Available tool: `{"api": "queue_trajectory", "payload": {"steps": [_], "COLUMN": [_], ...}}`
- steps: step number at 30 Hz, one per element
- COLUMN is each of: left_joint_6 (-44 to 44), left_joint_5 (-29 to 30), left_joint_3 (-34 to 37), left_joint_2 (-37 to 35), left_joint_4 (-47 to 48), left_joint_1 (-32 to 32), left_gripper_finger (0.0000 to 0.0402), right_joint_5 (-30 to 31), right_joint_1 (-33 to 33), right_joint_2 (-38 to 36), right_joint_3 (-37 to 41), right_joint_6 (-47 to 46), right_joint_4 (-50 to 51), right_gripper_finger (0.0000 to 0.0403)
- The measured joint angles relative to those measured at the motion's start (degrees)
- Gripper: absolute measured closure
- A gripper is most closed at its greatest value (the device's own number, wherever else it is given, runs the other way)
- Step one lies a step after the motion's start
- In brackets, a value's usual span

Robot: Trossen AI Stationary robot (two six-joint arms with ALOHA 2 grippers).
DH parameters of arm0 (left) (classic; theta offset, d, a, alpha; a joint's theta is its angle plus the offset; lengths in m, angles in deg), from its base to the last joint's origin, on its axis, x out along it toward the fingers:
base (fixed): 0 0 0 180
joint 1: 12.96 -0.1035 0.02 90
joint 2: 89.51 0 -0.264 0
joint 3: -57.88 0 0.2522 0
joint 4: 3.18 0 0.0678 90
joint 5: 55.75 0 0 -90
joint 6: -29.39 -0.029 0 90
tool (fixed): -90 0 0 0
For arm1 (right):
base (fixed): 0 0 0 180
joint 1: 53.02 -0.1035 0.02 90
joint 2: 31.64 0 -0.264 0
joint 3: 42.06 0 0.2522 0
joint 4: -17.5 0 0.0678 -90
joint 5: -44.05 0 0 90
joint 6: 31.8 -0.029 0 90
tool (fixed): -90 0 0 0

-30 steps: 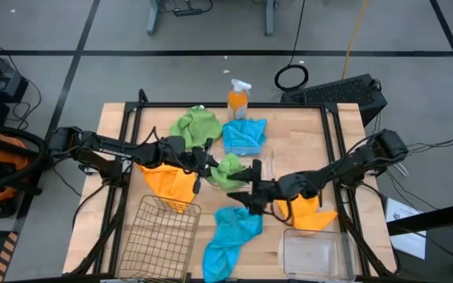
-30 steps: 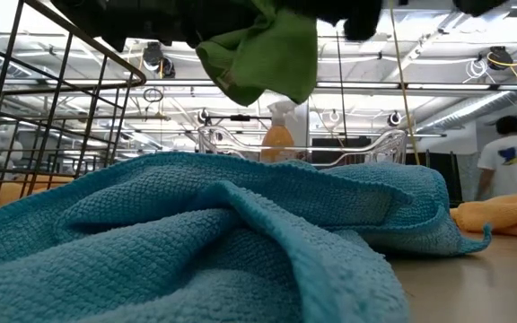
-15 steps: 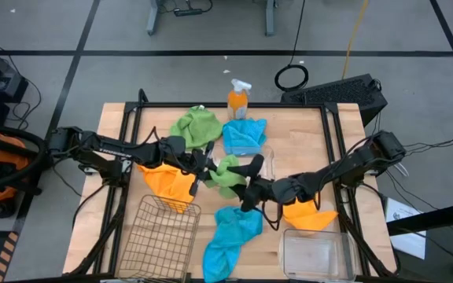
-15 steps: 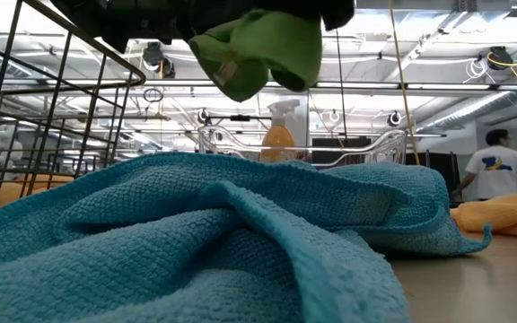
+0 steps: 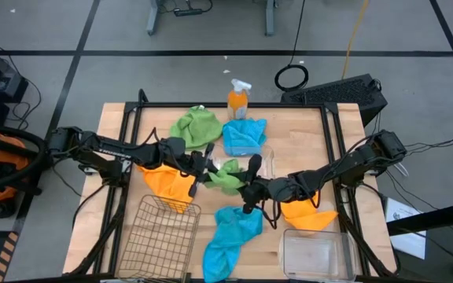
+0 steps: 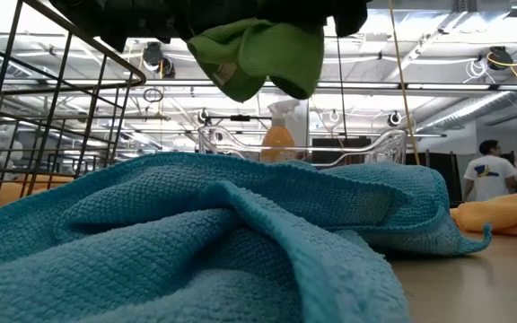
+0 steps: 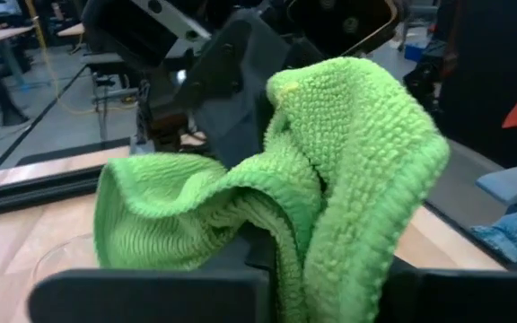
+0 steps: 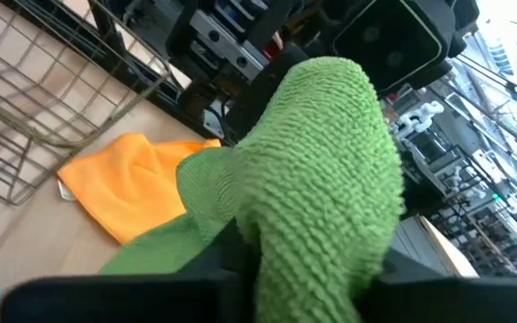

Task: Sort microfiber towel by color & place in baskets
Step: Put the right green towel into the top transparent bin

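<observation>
One bright green microfiber towel [image 5: 225,174] hangs bunched above the table's middle, between my left gripper [image 5: 205,170] and my right gripper [image 5: 244,187], both shut on it. In the low view this towel [image 6: 258,54] droops well clear of the table. A second green towel [image 5: 197,126] and a blue towel [image 5: 244,135] lie at the far side. Another blue towel [image 5: 230,236] lies near the front. Two orange towels [image 5: 167,182] [image 5: 309,214] lie under the arms. The baskets are a wire one [image 5: 160,240] and clear plastic ones [image 5: 314,255] [image 5: 267,163]. My left gripper pinches the green towel's left end [image 7: 317,260] between its two fingers, coming roughly level from the table's left; several folded layers bulge out beyond the fingers. My right gripper pinches the towel's right end [image 8: 317,256] between its fingers, roughly level from the right. The towel hangs slack between them, clear of the table.
An orange spray bottle [image 5: 238,98] stands at the far edge, behind the blue towel. The wire basket's bars [image 6: 52,108] rise at the low view's left. A person [image 6: 487,175] walks in the room beyond. Bare wood shows at the far right of the table [image 5: 305,141].
My right gripper has rolled and shut on the green towel's right end, which my left gripper kept holding. The towel's loose hanging flap has been gathered up into a tighter bunch between the two grippers.
</observation>
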Motion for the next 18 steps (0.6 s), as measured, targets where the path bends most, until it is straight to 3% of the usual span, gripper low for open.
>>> {"api": "queue_trajectory", "payload": {"steps": [3,12,18], "left_joint_6": [0.04,-0.23,-0.86], "left_joint_5": [1.30,8.99,13.48], "left_joint_3": [0.04,-0.05,-0.14], "left_joint_2": [-0.02,-3.65,-8.76], "left_joint_4": [0.34,4.89,10.64], "left_joint_1": [0.10,3.42,5.81], "left_gripper_finger": [0.0316,0.0136,0.0087], "right_joint_5": [0.83,2.43,2.31], "right_joint_1": [0.01,-1.16,-2.48], "right_joint_2": [-0.14,-4.39,-8.21], "right_joint_3": [0.04,-0.01,0.01], "right_joint_6": [-0.69,-4.61,-8.86], "right_joint_4": [0.70,6.74,14.03], "right_gripper_finger": [0.0370,0.0351,0.0355]}}
